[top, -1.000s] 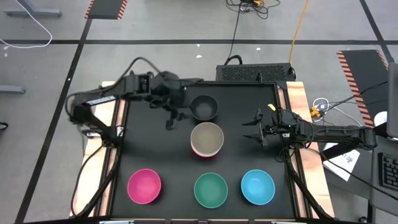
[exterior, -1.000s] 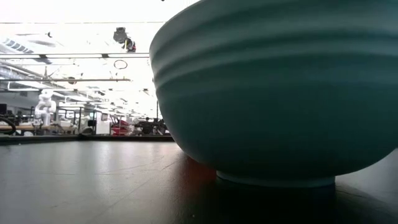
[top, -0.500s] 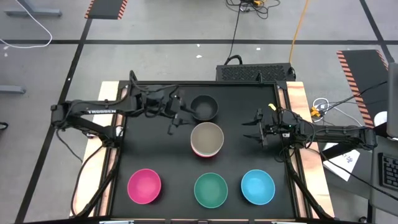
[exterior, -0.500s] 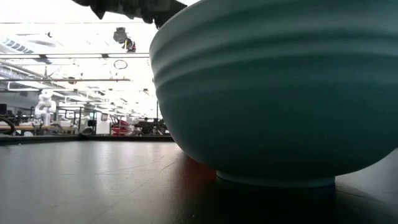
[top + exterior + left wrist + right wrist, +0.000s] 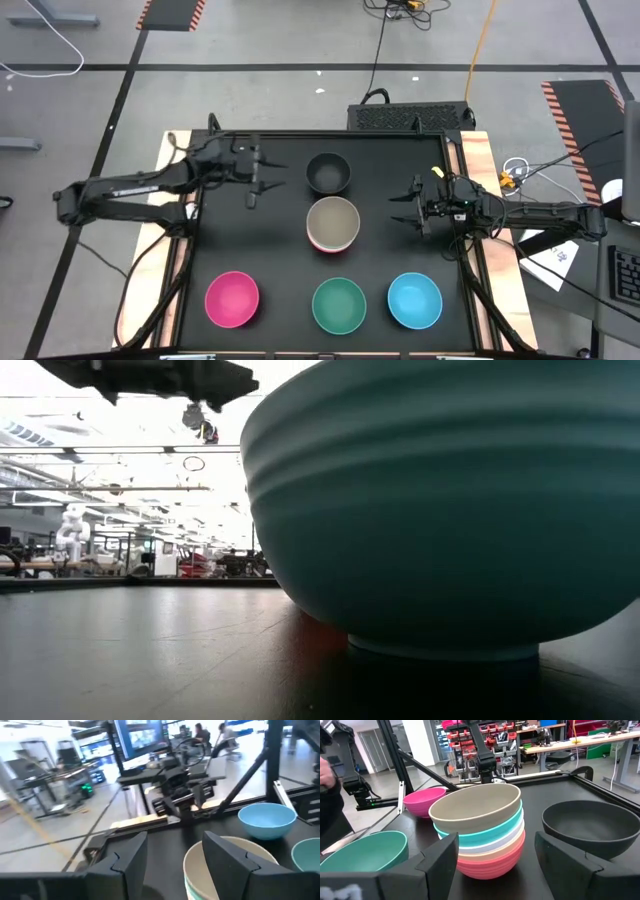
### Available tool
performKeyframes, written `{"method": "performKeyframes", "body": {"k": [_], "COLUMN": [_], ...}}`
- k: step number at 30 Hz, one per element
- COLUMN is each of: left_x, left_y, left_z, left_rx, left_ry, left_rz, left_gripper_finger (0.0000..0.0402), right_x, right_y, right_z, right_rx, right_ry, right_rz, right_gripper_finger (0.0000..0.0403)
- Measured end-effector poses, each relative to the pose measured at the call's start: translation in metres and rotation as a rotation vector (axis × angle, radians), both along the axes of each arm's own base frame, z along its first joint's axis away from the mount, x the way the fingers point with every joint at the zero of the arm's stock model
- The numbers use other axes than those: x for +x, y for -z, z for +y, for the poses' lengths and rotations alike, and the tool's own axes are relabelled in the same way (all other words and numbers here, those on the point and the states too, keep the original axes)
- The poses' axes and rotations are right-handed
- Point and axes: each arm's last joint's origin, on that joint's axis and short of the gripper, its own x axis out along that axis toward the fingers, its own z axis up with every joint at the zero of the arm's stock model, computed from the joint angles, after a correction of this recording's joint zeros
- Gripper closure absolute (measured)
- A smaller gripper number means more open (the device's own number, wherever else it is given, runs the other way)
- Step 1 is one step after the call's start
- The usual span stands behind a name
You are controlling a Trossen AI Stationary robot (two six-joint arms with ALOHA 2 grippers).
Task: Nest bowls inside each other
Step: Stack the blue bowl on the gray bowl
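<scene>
While the bowls lie where they lay a second ago, the left claw (image 5: 253, 180) has drawn back toward the upper left of the high view, away from the black bowl (image 5: 328, 172) it hovered beside earlier, and its arm now stretches out flat to the left. Its fingers stand spread, pinching nothing. The right claw (image 5: 409, 206) has not shifted: it hangs at the right of the desk (image 5: 390, 160), fingers spread and empty, facing the stack of bowls (image 5: 332, 224) at the centre. That stack shows an olive-tan bowl (image 5: 476, 807) on top, then teal, white, peach and red beneath it in the right wrist view. Along the lower edge of the high view sit the magenta bowl (image 5: 232, 299), the green bowl (image 5: 339, 305) and the blue bowl (image 5: 414, 300), apart from one another. In the low view the green bowl fills the right, and the left arm's dark shape now shows at the upper left.
</scene>
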Motion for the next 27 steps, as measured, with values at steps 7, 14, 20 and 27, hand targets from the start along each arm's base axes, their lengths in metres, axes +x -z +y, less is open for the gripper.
{"method": "performKeyframes", "body": {"k": [7, 14, 20, 27], "left_x": [-0.042, -0.078, -0.09, -0.085], "left_y": [0.002, -0.009, 0.003, 0.016], "left_z": [-0.014, -0.034, -0.037, -0.042], "left_rx": [-0.019, 0.08, 0.035, 0.029], "left_ry": [-0.183, -0.181, -0.22, -0.079], "left_rz": [0.147, 0.114, 0.182, 0.19], "left_gripper_finger": [0.0211, 0.0211, 0.0211, 0.0211], "right_x": [0.0, 0.0, 0.0, 0.001], "right_y": [-0.001, 0.0, 0.0, -0.013], "right_z": [0.0, 0.0, 0.0, -0.002], "right_rx": [-0.008, -0.005, -0.017, -0.103], "right_ry": [0.004, 0.007, 0.006, 0.056], "right_rz": [-0.005, -0.003, 0.0, -0.094], "right_gripper_finger": [0.0151, 0.0151, 0.0151, 0.0151]}}
